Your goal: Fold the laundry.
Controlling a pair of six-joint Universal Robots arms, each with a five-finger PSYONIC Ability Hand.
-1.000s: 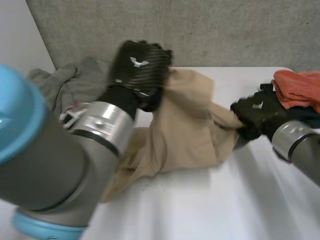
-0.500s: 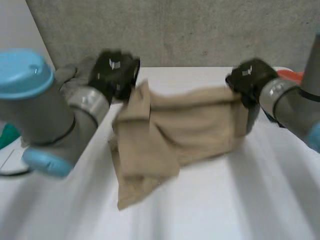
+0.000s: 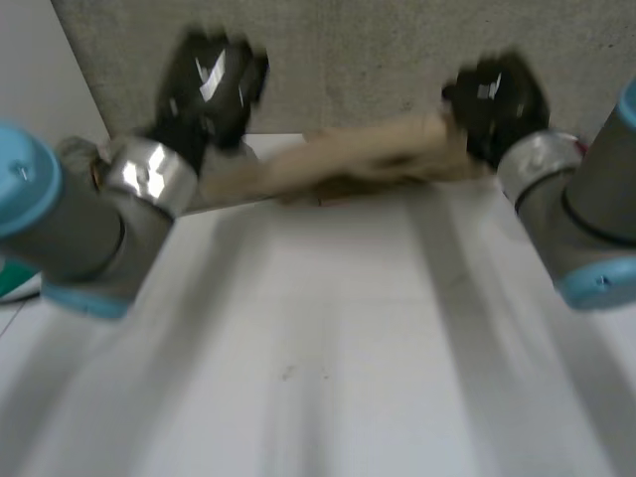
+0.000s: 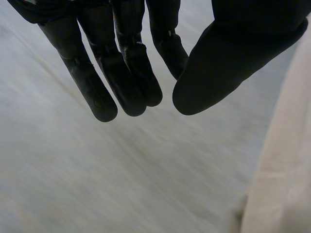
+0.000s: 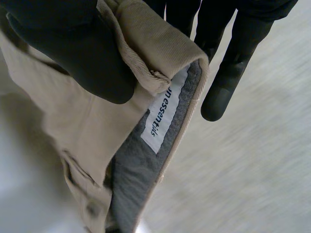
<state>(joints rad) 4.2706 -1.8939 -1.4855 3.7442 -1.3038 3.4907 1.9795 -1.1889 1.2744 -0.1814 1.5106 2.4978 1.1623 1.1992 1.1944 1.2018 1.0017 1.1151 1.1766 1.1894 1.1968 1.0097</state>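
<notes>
Both hands have gone up and apart since half a second ago, and the beige garment [image 3: 368, 159] that hung down onto the white worktop [image 3: 328, 348] is now drawn into a narrow band across the upper middle of the head view. Whether it clears the surface I cannot tell through the blur.

At the upper left, the left hand [image 3: 211, 81] stands raised against the grey wall [image 3: 378, 45]. Its own wrist view shows it released: the fingers [image 4: 99, 92] are straight and loose, the thumb is apart and nothing lies between them, while beige cloth runs just beside the thumb.

At the upper right, the right hand [image 3: 494, 99] is grasping the garment's other end. Its thumb [image 5: 82, 58] pins the waistband against the fingers, with the grey lining and a white label [image 5: 158, 116] turned outward.
</notes>
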